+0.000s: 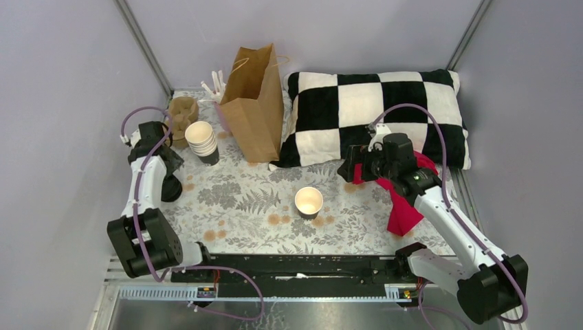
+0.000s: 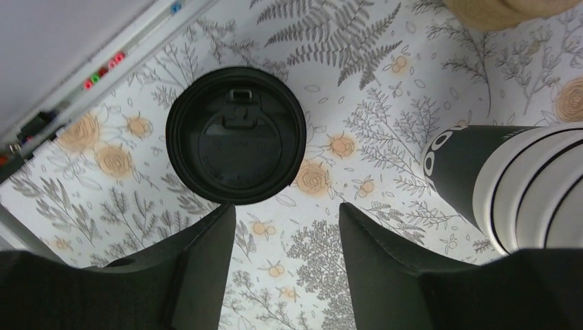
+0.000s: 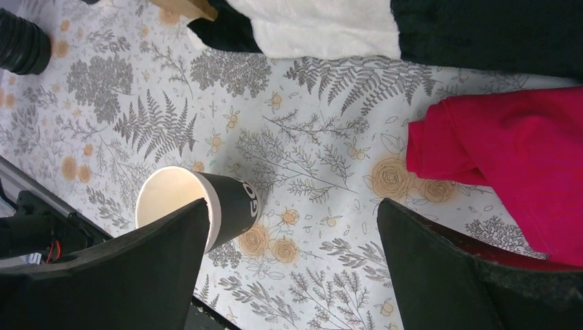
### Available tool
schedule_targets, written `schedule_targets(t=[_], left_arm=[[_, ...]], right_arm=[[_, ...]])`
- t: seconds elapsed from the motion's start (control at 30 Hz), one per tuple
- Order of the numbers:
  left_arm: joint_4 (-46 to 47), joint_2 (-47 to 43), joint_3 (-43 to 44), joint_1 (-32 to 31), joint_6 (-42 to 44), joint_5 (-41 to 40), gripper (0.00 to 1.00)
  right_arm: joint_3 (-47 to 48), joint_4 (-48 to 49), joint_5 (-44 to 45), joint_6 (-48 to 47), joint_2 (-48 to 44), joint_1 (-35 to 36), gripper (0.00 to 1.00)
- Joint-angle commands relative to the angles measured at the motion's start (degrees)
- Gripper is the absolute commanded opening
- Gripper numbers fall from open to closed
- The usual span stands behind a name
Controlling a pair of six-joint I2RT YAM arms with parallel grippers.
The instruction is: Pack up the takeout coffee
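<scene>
Floral tablecloth (image 1: 234, 196) | left tool (image 2: 287, 213) parted above lid stack (image 2: 236, 134) (not touching)

We see the lid stack (image 2: 236, 135) straight from above, so only its top round black plastic lid shows and the lids beneath are hidden. It stands upright on the floral tablecloth (image 2: 385, 103), at 10 o'clock from the left wrist view's centre, with the sip hole at the lid's 12 o'clock.
</scene>
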Motion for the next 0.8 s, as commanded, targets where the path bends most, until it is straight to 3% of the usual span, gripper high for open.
schedule_targets(t=[0.0,0.2,0.37,0.53,0.77], left_arm=[[5.7,-1.6,0.5,0.6,5.3,0.2,0.59],[5.8,4.1,2.7,1.3,7.8,3.4,0.46],[3.0,11.5,7.1,1.4,8.2,5.8,0.42],[4.3,12.3,6.5,2.7,8.6,5.9,0.34],[4.9,12.8,5.6,3.3,8.9,6.1,0.33]], right_arm=[[3.0,-0.9,-0.5,-0.1,2.1,1.2,0.98],[3.4,-1.5,0.3,-0.3,4.1,1.6,0.98],[3.5,-1.4,0.5,-0.5,5.2,1.7,0.98],[3.2,-1.2,0.5,-0.6,5.5,1.8,0.98],[3.1,-0.8,0.2,-0.6,5.5,2.0,0.98]])
